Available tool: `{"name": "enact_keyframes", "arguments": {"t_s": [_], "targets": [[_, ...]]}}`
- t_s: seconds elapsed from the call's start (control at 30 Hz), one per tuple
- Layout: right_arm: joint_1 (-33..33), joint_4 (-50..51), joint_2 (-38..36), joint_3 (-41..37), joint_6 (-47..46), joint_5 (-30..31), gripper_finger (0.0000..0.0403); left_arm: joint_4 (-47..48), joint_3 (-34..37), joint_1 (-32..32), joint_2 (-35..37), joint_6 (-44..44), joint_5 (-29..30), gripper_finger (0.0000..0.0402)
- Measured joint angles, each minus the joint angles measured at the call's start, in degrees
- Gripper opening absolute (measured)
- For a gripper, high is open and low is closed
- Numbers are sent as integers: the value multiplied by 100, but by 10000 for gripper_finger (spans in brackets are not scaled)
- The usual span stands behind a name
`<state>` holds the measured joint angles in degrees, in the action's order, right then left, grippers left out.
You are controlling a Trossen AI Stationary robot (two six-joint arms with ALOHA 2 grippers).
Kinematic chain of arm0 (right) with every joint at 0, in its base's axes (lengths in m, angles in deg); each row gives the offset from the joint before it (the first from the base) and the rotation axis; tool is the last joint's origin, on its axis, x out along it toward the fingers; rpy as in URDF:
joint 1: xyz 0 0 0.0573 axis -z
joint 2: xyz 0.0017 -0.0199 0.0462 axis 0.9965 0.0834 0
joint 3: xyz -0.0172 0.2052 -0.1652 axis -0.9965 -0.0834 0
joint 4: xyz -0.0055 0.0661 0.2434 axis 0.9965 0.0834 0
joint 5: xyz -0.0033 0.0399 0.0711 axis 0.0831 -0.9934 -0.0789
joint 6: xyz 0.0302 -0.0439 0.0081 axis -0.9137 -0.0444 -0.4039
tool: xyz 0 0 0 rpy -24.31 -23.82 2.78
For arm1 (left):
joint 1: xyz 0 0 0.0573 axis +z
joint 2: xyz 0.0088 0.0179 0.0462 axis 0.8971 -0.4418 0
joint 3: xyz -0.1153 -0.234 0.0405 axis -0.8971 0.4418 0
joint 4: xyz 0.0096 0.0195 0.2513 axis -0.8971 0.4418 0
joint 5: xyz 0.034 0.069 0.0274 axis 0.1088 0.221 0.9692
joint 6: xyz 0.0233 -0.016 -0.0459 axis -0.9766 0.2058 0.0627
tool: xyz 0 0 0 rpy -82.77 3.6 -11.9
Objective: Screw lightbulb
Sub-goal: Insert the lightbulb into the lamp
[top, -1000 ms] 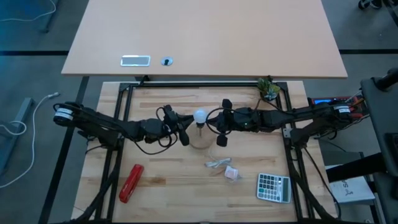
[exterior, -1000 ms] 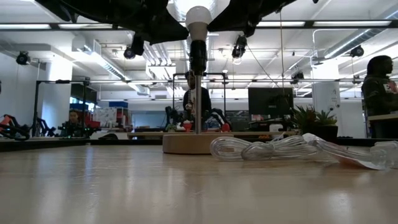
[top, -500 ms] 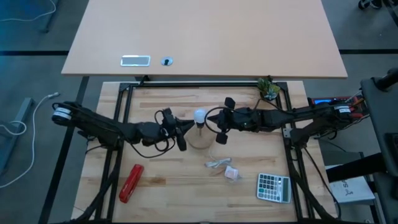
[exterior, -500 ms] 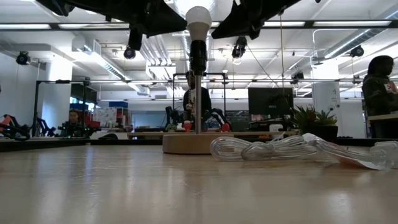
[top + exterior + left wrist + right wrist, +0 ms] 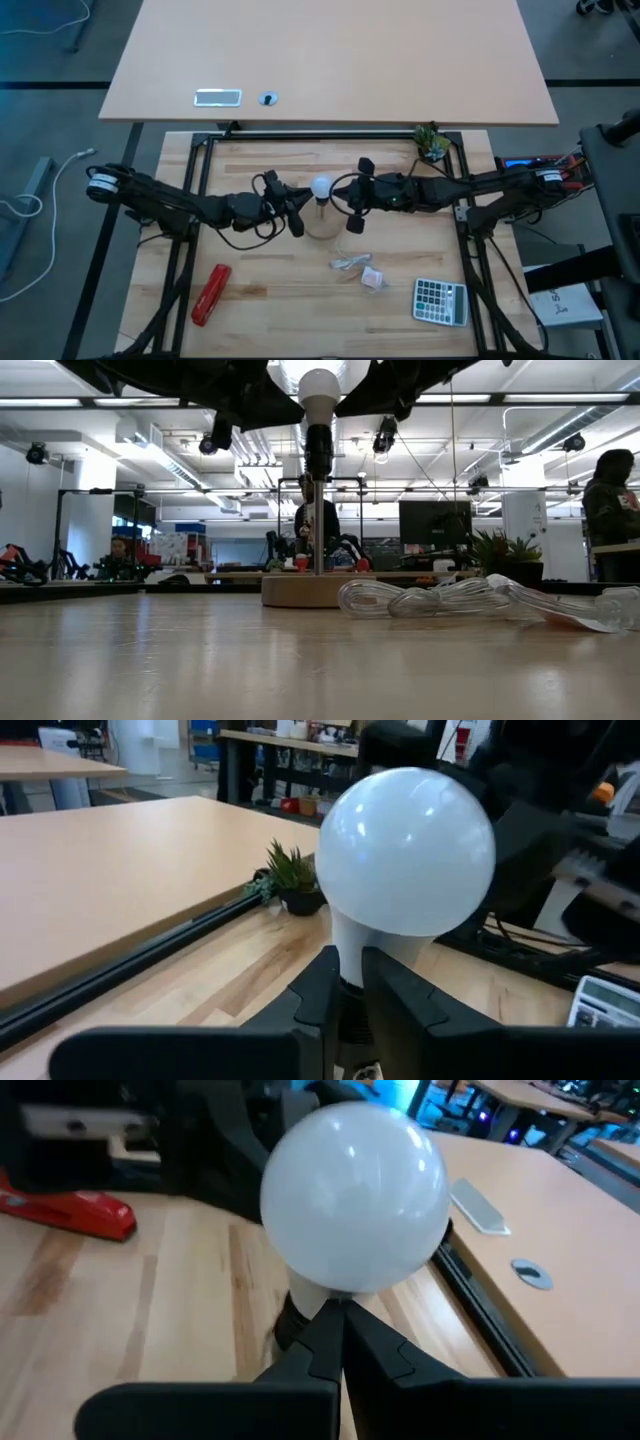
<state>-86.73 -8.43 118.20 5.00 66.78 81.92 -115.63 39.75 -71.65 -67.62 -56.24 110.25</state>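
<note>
One lightbulb [image 5: 321, 186] is standing atop the lamp stem at counter [image 5: 260, 290] centre. Two end effectors: left end effector [image 5: 297, 208], at nine o'clock, is nearly closed at the neck; right end effector [image 5: 344, 194], at three o'clock, is sitting closed. One stapler [image 5: 211, 293], one calculator [image 5: 440, 300].

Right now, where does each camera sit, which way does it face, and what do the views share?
High: overhead, straight down; both arms flank the lightbulb.
Low: table height, facing the room; arms overhead.
Left wrist: on the left arm; left gripper at the bulb's neck.
Right wrist: on the right arm; right gripper shut under the bulb.
All four show the lightbulb.
</note>
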Motion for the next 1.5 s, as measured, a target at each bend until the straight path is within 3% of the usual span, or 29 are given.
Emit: {"name": "enact_keyframes", "arguments": {"t_s": [0.7,0.97,1.2,1.5], "targets": [[-171,-12,241,0,-155,-69,0,140,0,-158,72,9,-129,41],[-161,388,234,0,-158,658,0,138,0,-324,72,30,-358,41],[-132,90,203,0,-15,883,0,137,0,-239,72,16,212,41],[-154,-149,199,0,49,617,0,98,0,-202,70,1,245,41]]}}
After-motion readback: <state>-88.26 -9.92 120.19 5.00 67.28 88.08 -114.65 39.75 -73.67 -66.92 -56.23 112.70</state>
